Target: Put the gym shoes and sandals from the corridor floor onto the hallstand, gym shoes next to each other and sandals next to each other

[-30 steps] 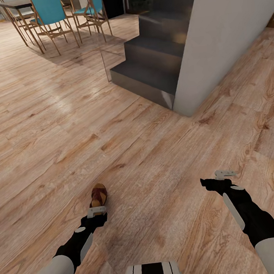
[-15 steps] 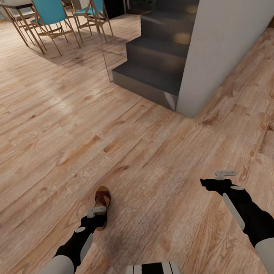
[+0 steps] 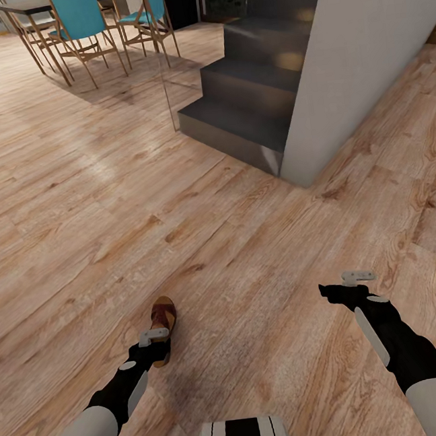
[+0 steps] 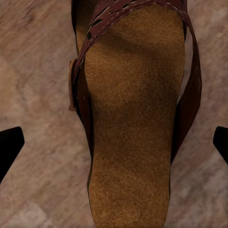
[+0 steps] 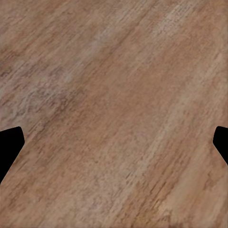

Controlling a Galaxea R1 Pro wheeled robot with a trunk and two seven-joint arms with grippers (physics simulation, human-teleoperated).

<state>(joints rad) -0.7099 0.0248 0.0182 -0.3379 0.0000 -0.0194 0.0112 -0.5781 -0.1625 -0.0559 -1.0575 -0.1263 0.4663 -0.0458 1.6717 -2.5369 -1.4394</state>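
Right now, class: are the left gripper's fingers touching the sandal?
Apart. In the left wrist view the sandal lies between the left gripper's two dark fingertips, with bare corridor floor showing on each side of it.

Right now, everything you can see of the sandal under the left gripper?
One sandal, lying flat on the wood-plank floor, sole down. Dark reddish-brown leather-look straps with pale stitching cross the front, and a strap loops down each side, with a small buckle on one. The footbed is tan, finely grained and oval. In the head view its front end pokes out beyond the left gripper, which hangs over it. In the wrist view the fingertips sit wide apart either side, not touching it.
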